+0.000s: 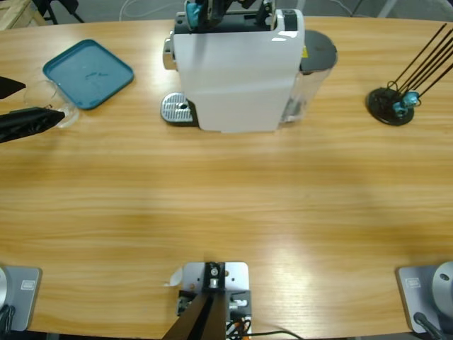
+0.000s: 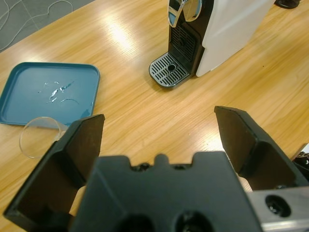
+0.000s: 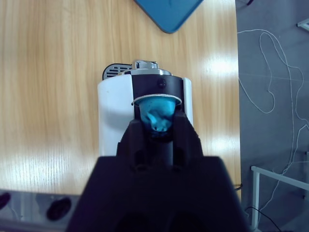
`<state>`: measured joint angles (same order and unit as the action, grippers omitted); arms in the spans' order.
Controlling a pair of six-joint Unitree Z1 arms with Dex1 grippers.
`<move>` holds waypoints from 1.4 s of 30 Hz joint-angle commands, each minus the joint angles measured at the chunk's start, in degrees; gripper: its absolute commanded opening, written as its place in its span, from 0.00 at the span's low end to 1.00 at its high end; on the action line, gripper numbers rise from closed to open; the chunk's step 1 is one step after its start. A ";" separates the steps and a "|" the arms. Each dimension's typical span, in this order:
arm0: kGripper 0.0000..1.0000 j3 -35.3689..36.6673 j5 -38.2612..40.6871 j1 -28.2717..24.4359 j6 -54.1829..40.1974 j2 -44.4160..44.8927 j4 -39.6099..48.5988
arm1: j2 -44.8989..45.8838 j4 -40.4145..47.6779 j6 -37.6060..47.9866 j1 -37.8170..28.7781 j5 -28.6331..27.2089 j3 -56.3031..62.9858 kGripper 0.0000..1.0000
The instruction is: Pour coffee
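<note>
The right end effector [image 3: 161,128] grips a blue capsule [image 3: 158,116] above the white coffee machine [image 1: 237,74]. The left end effector [image 2: 159,137] is spread wide — empty — near a clear glass [image 2: 41,135] beside the teal tray [image 2: 48,92].

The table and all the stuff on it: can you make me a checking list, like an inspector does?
Surface: wooden table, bare in front.
Job's things: white coffee machine with drip grate; clear glass beside teal tray; no coffee seen.
Clutter: black stand with rods.
Grippers: left gripper open, near the glass; right gripper shut on blue capsule above the machine.
Cables: white cable on floor.
Surroundings: grey floor.
</note>
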<state>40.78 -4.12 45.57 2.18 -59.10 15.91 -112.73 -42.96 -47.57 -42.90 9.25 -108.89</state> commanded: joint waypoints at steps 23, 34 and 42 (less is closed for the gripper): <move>1.00 -2.41 1.36 -0.66 -0.60 1.09 -0.26 | -3.64 -8.19 1.99 -2.87 -2.25 -9.72 0.54; 1.00 -2.55 2.50 -0.66 -0.60 1.27 -0.19 | 2.30 -26.93 21.73 -15.19 -18.88 -37.99 0.00; 1.00 -2.60 2.98 -0.66 -0.56 1.57 -0.17 | 20.06 -14.22 42.68 -11.22 -30.68 -6.16 0.00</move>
<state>40.46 -1.95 45.50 2.15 -59.07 15.90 -106.57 -68.75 -20.36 -57.56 -18.20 -140.02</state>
